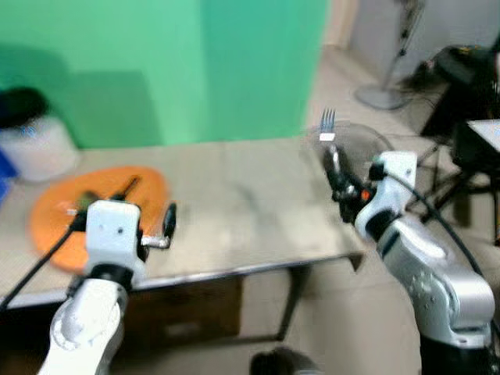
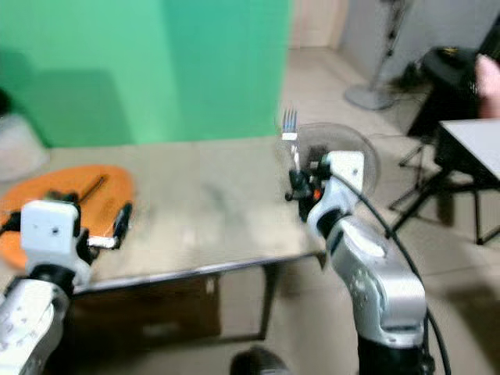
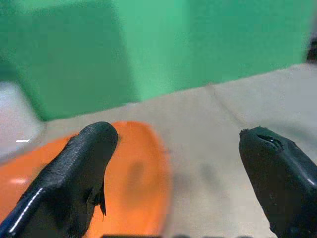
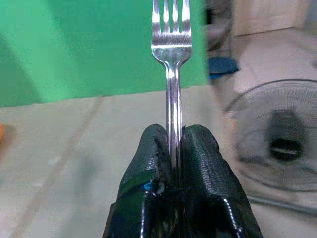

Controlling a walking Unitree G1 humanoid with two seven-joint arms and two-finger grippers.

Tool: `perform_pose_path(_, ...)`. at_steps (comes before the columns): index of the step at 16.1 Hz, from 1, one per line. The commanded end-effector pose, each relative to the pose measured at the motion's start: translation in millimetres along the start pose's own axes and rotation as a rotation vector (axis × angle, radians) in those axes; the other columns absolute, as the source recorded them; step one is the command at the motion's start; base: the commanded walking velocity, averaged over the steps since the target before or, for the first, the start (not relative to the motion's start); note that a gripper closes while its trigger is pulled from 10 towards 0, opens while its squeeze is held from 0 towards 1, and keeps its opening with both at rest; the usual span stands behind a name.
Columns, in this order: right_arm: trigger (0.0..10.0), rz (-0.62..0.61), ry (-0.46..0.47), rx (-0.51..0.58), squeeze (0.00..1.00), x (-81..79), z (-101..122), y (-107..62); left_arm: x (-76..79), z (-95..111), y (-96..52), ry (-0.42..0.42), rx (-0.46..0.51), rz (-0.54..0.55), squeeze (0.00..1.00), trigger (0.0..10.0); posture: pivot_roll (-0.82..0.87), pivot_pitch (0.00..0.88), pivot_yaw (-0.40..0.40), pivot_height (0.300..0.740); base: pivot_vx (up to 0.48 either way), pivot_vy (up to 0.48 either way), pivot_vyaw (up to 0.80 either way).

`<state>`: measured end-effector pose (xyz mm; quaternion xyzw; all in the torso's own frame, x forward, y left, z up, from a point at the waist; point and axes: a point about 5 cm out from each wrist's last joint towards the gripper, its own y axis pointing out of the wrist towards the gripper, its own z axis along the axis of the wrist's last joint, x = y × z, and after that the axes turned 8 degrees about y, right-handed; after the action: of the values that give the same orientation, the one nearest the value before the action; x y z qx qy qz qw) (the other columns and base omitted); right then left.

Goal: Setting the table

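Observation:
My right gripper [image 4: 171,144] is shut on a silver fork [image 4: 171,44], holding it about level with the tines pointing forward, above the table's right end [image 1: 336,168]. The fork [image 1: 327,125] shows in the left eye view too. An orange plate [image 1: 55,215] lies at the table's left end with dark utensils [image 1: 125,187] on it. My left gripper [image 3: 173,163] is open with nothing between its fingers, hovering over the beige table [image 1: 242,211] just right of the plate [image 3: 133,178].
A green wall [image 1: 156,62] stands behind the table. A white container with a dark lid [image 1: 31,141] sits at the far left. A floor fan [image 4: 282,141] stands right of the table, with dark stands and a folding table [image 2: 469,148] beyond.

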<state>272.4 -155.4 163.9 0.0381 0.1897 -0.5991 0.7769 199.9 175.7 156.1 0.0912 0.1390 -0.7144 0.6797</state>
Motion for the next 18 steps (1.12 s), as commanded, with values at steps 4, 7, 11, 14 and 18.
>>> perform_pose_path(4,10.0,-0.026,-0.008,0.016,0.0,3.7,2.9,-5.6,-0.8,4.8,4.8,0.025,0.02,-0.011,0.0,10.0,-0.06,0.036,0.011,0.74,0.0,0.0,-0.2)
perform_pose_path(7,10.0,-0.052,-0.01,0.026,0.0,7.2,4.1,-11.1,-1.9,4.4,4.5,0.024,0.02,-0.017,0.0,10.0,-0.06,0.039,0.014,0.74,0.0,0.0,-0.8)
perform_pose_path(11,10.0,-0.09,-0.024,0.05,0.0,19.3,11.9,-11.0,-2.3,6.6,7.7,0.039,0.031,-0.014,0.0,10.0,-0.07,0.044,-0.001,0.74,0.0,0.0,-0.8)
perform_pose_path(14,10.0,-0.122,-0.039,0.066,0.0,29.3,20.5,-13.8,-1.5,8.3,7.2,0.033,0.037,-0.018,0.0,10.0,-0.07,0.055,0.001,0.74,0.0,0.0,-0.8)
perform_pose_path(18,10.0,-0.143,-0.033,0.061,0.0,34.0,18.0,-15.9,-3.1,8.5,5.4,0.029,0.033,-0.01,0.0,10.0,-0.05,0.06,0.005,0.74,0.0,0.0,-0.8)
